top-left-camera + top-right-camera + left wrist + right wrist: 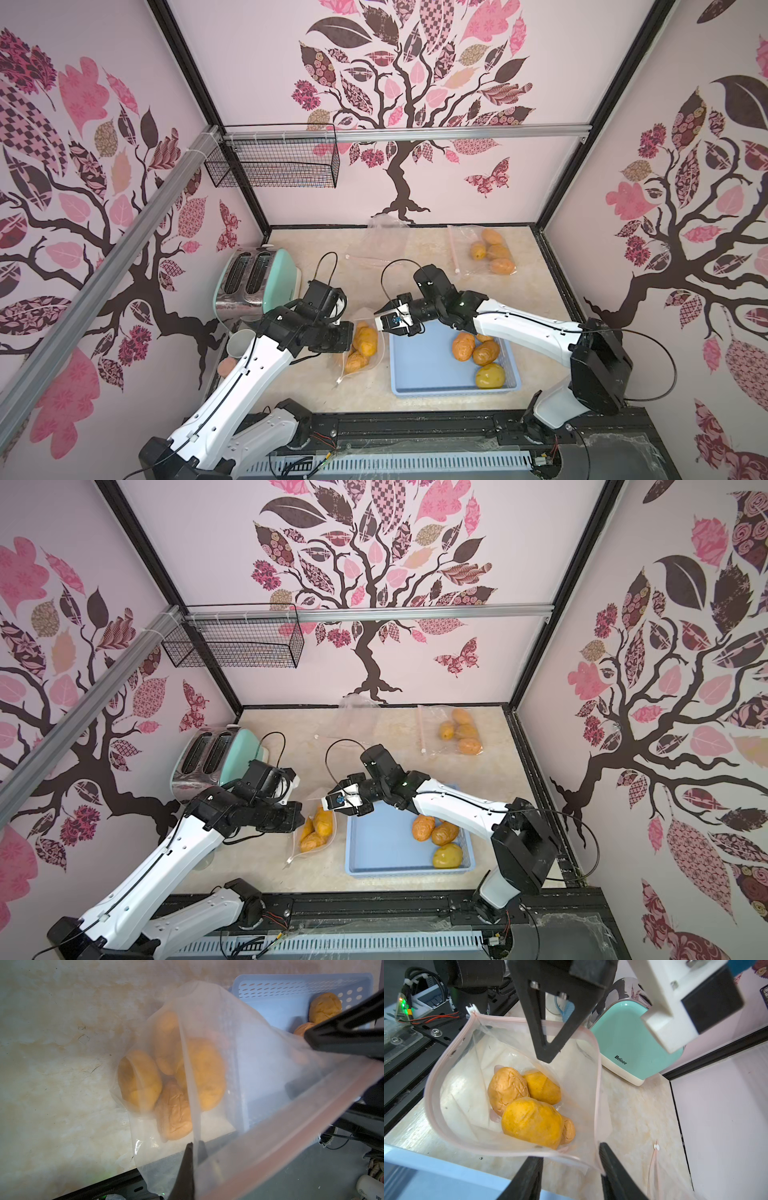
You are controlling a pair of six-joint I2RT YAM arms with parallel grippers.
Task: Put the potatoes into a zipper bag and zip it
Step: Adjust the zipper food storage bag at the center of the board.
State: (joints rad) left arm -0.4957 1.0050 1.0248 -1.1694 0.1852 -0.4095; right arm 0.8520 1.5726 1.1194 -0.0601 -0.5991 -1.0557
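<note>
A clear zipper bag (452, 1084) with a pink zip strip stands open on the table, between the toaster and the blue basket (419, 374). Several orange-brown potatoes (531, 1120) lie in its bottom. My left gripper (194, 1147) is shut on the bag's film near the rim and holds that side up. At the opposite side of the mouth my right gripper (571, 1153) is open, its fingers astride the rim with a gap between them. In the basket lie three orange-brown potatoes (463, 346) and a yellow-green one (490, 376); my right arm hides part of the basket.
A second bag (492, 253) with several potatoes lies at the back right, and an empty bag (382, 241) at the back middle. A mint toaster (257, 278), a grey cup (241, 343) and a pinkish fruit (227, 368) are at the left. A wire basket (274, 162) hangs on the wall.
</note>
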